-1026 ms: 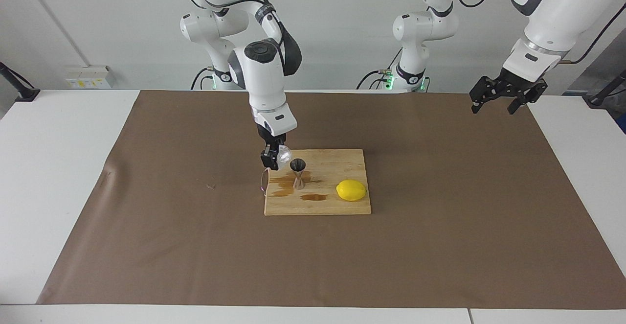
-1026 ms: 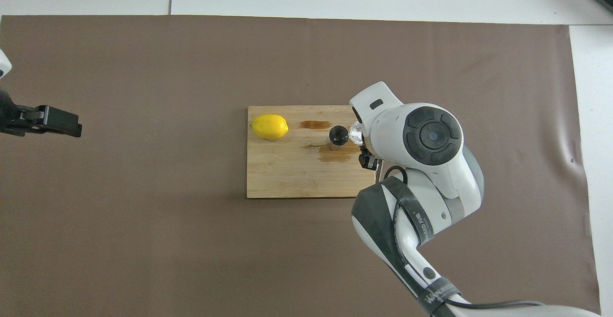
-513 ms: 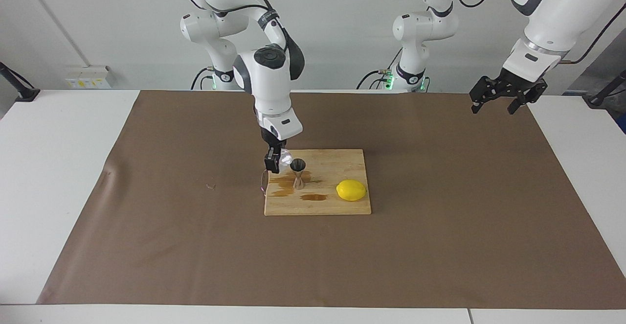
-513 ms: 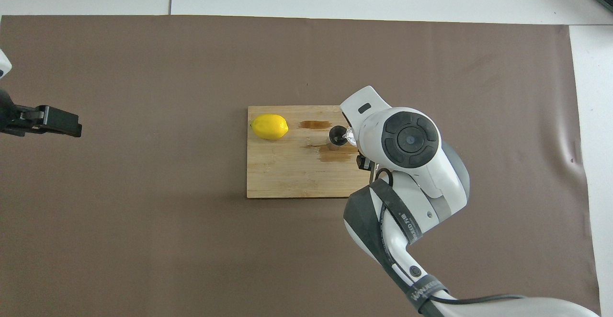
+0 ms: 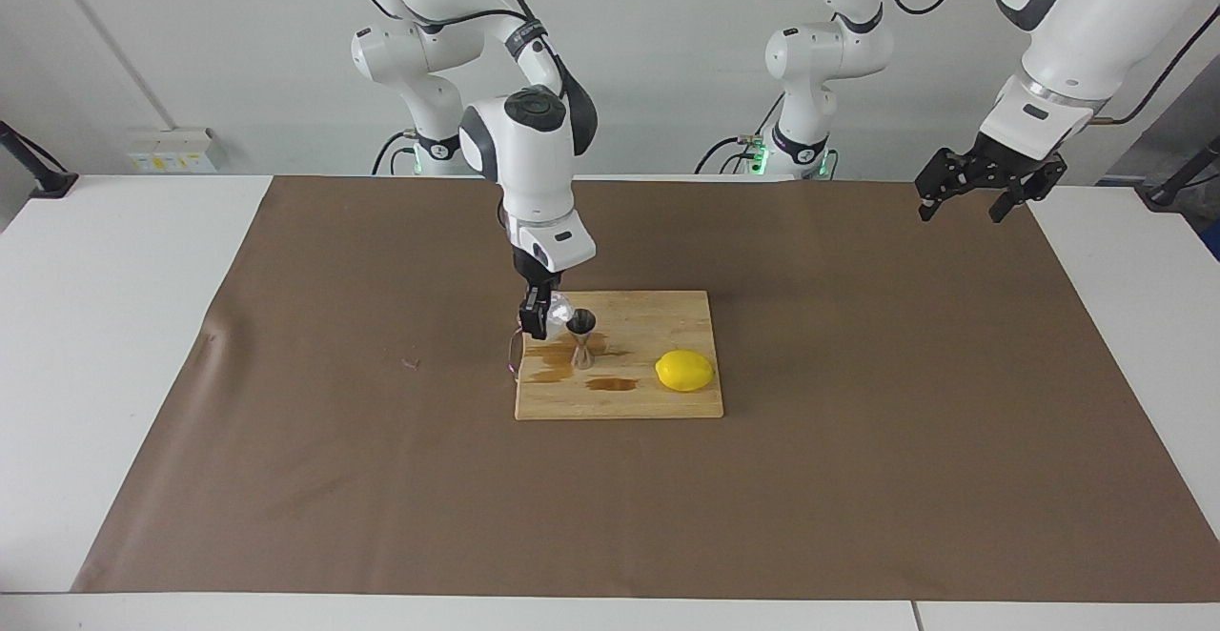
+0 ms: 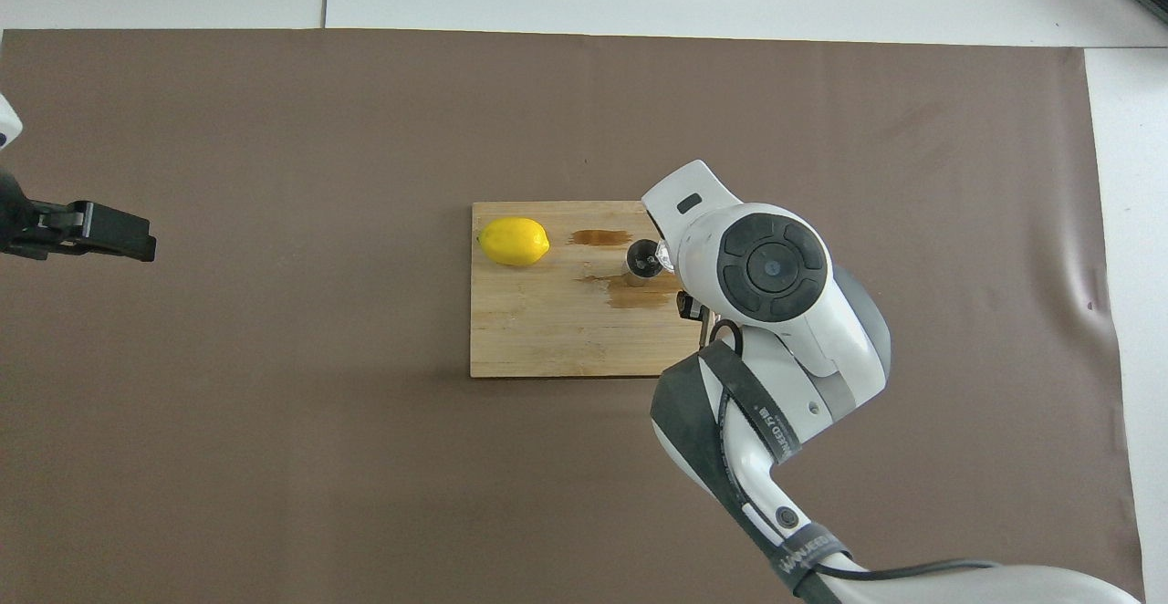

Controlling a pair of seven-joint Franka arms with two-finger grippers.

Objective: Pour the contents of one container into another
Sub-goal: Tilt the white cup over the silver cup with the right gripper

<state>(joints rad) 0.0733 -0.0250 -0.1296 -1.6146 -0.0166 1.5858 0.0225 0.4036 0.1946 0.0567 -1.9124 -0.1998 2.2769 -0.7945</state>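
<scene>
a: where's the glass cup (image 5: 559,307) right now?
b: up in the right claw (image 5: 536,316), clamped by its side wall and tipped with its mouth over the steel jigger (image 5: 580,339), which stands on the cutting board (image 5: 667,402) beside brown wet patches.
a: how will it handle?
b: i'd guess light but brittle and a bit slick, though the bumpy walls give some bite. holding it low on the wall keeps the lip free. the jigger looks narrow-waisted and tippy, so a knock could topple it.
a: and the other arm?
b: the left claw (image 5: 963,207) waits wide and empty over the worktop (image 5: 143,326) edge. a lemon (image 5: 684,370) sits on the board.
</scene>
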